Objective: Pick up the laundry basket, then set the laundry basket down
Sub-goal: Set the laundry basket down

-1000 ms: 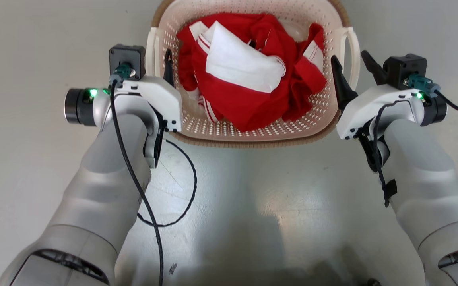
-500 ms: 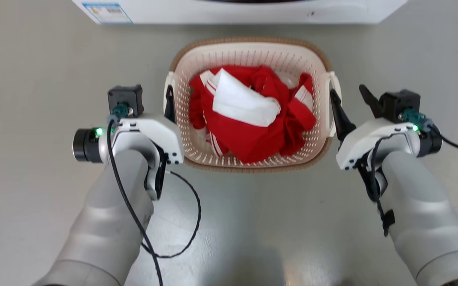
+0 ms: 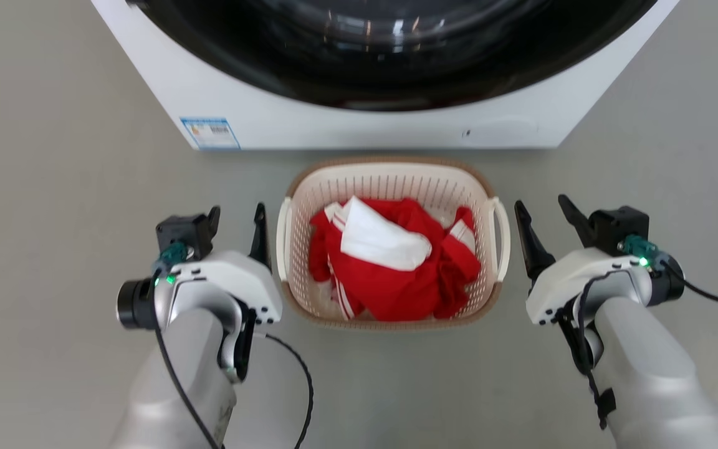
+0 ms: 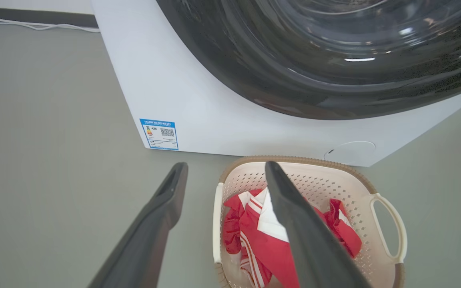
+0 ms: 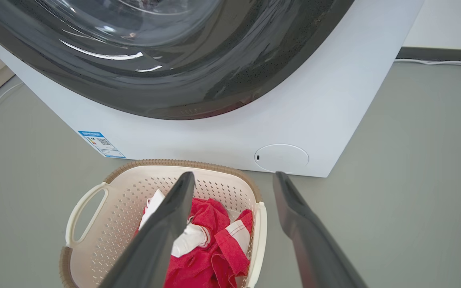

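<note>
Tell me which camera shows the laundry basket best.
Head view: the whole laundry basket, rim and both handles, shows unobstructed. In the left wrist view a dark finger crosses it and the bottom edge crops it; the right wrist view does the same with its own finger.

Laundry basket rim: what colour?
The laundry basket has a brown, woven-look rim above cream perforated walls; clearest in the right wrist view.

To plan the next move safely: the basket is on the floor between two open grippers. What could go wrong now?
1. The left gripper and right gripper, both open, each stand close beside a loop handle; an inward move might hook it and drag the laundry basket.
2. The basket stands close before the washing machine; a forward push could jam them together.
</note>
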You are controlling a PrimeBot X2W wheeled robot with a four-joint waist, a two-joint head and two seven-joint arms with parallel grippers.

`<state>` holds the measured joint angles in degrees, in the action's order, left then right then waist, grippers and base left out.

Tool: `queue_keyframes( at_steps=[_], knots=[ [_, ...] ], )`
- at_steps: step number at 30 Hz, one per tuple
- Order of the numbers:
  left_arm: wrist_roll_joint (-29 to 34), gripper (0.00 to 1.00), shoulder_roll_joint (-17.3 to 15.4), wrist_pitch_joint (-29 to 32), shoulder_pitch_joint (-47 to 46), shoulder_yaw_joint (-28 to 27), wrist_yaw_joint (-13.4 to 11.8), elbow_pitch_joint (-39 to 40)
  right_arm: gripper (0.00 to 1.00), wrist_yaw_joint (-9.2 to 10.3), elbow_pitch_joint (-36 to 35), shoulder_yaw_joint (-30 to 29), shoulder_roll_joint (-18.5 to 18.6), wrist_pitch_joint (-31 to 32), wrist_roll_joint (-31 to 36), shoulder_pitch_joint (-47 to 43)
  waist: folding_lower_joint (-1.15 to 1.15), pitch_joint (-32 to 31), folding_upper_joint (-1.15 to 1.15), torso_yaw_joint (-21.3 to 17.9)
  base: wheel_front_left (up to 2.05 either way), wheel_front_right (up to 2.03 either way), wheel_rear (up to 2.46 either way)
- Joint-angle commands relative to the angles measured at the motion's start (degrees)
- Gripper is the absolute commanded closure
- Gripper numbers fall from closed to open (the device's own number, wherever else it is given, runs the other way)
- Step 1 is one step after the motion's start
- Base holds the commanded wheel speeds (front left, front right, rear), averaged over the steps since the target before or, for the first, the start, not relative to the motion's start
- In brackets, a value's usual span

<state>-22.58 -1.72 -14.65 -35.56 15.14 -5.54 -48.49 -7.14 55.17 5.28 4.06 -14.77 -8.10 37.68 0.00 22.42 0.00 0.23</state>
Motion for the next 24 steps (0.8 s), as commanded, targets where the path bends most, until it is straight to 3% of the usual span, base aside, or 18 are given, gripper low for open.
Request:
queue_keyframes(
  at_steps=[1,15,24],
  knots=[
    [1.35,0.0,-1.16,-0.35,2.09,-2.88,0.56,2.26,0.0,-0.35,-2.24,0.67,-0.93,-0.23,0.46,-2.24,0.0,-4.25,0.0,-0.32,0.0,0.0,0.0],
    [5.27,0.0,-1.16,-0.35,13.49,-12.3,3.04,12.78,0.0,-0.35,-11.66,-2.11,0.37,-0.23,2.0,-11.7,0.0,-13.41,0.0,-0.39,0.0,0.0,0.0],
    [5.94,0.0,-1.16,-0.35,20.75,-13.94,3.92,18.58,0.0,-0.35,-19.48,-5.87,0.7,-0.23,2.38,-19.58,0.0,-18.59,0.0,0.24,0.0,0.0,0.0]
  ],
)
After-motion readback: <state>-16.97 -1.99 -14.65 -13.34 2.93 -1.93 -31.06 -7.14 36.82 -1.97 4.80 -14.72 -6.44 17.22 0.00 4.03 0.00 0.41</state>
